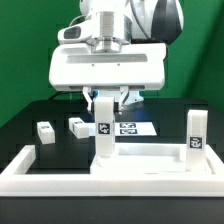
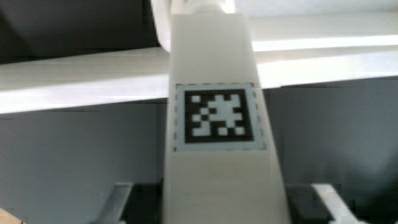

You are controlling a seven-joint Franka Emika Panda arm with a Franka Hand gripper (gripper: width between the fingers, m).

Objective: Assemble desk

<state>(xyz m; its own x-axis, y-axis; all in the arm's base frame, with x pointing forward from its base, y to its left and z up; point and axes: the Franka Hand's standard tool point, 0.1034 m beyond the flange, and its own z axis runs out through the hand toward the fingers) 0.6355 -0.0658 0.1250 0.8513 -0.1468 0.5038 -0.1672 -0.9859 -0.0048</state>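
The desk top (image 1: 145, 163) lies flat near the front, a white tray with a raised rim. One white leg (image 1: 103, 138) with a black-and-white tag stands upright at the corner on the exterior view's left. My gripper (image 1: 104, 98) comes down from above and is shut on its upper end. In the wrist view the leg (image 2: 217, 110) fills the middle, held by my gripper (image 2: 217, 205), with fingers (image 2: 121, 200) at either side of it. A second leg (image 1: 194, 135) stands upright at the corner on the exterior view's right.
Two loose legs (image 1: 45, 131) (image 1: 78, 126) lie on the dark table toward the exterior view's left. The marker board (image 1: 130, 127) lies behind the held leg. A low white border wall (image 1: 20, 165) runs round the front and sides of the desk top.
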